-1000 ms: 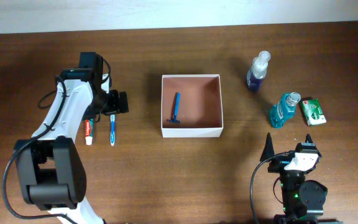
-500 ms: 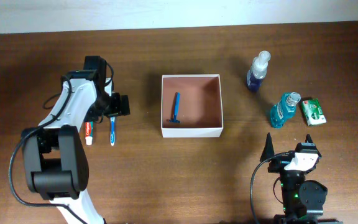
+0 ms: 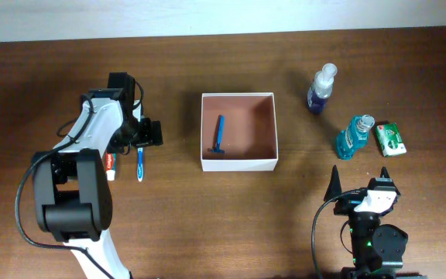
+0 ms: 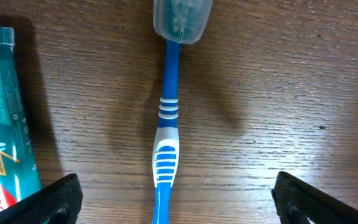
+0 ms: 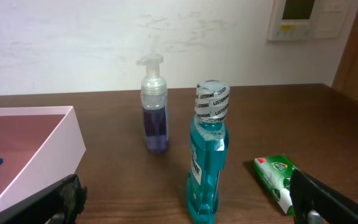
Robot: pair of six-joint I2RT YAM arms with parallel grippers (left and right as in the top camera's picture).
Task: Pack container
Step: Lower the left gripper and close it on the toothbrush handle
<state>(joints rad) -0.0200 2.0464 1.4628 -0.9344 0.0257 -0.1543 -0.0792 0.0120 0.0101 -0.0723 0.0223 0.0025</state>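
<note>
The container (image 3: 238, 160) is a square white-walled box with a pinkish-brown inside at the table's middle; a blue razor (image 3: 219, 135) lies in it. Its corner shows in the right wrist view (image 5: 55, 134). A blue toothbrush (image 3: 140, 163) with a clear head cap lies left of it, beside a toothpaste tube (image 3: 111, 165). My left gripper (image 3: 141, 133) is open over the toothbrush; in the left wrist view the toothbrush (image 4: 166, 149) lies between the spread fingers (image 4: 178, 202), with the toothpaste tube (image 4: 2, 112) at left. My right gripper (image 3: 362, 190) is open and empty near the front edge.
A purple foam pump bottle (image 3: 321, 87), a teal mouthwash bottle (image 3: 352, 137) and a green packet (image 3: 390, 139) stand right of the container. They also show in the right wrist view: the pump bottle (image 5: 154, 121), the mouthwash (image 5: 207, 155), the packet (image 5: 275, 177).
My left arm has moved slightly down over the toothbrush. The right arm and the other objects have not moved.
</note>
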